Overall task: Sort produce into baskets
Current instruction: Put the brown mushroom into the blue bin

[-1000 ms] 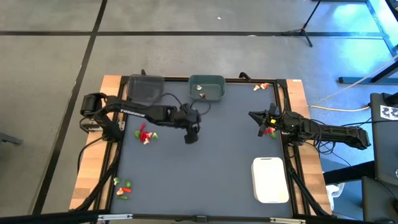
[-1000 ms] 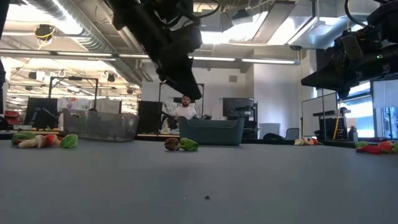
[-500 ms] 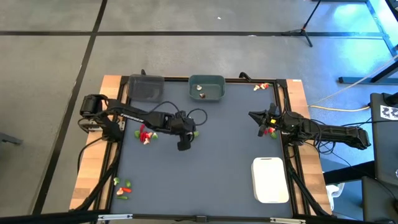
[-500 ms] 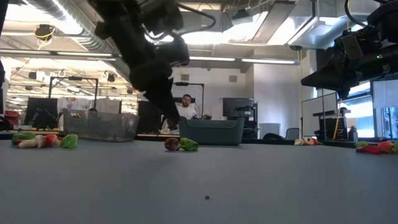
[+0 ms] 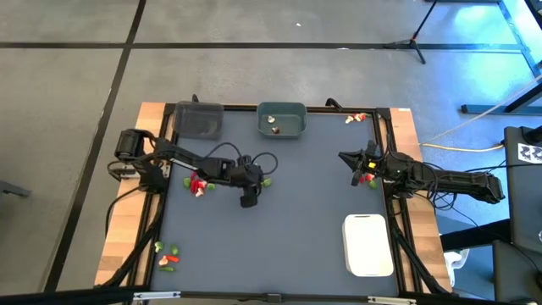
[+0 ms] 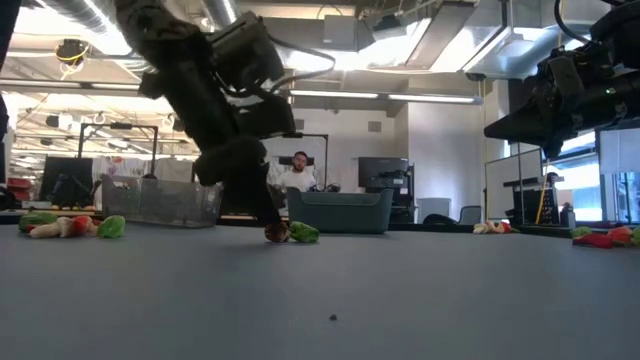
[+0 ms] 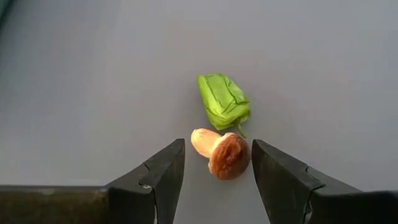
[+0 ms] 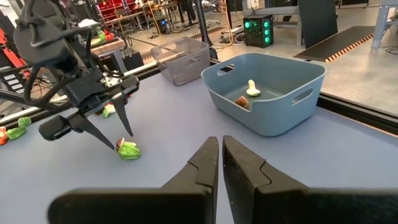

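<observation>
Where bare mat surrounds them, left gripper (image 7: 216,163) open astride mushroom (image 7: 221,153), right gripper (image 8: 220,157) closed.

Two arms, dark matte black throughout. Left arm (image 5: 182,158): slim jointed segments, loose black cable looped near wrist. Right arm (image 5: 449,180): same build. Fingers (image 7: 163,171) dark, wedge-shaped, tapered.

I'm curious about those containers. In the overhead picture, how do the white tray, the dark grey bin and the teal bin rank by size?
1. white tray, clearly largest.
2. dark grey bin and teal bin look about alike; I would not rank them.
</observation>
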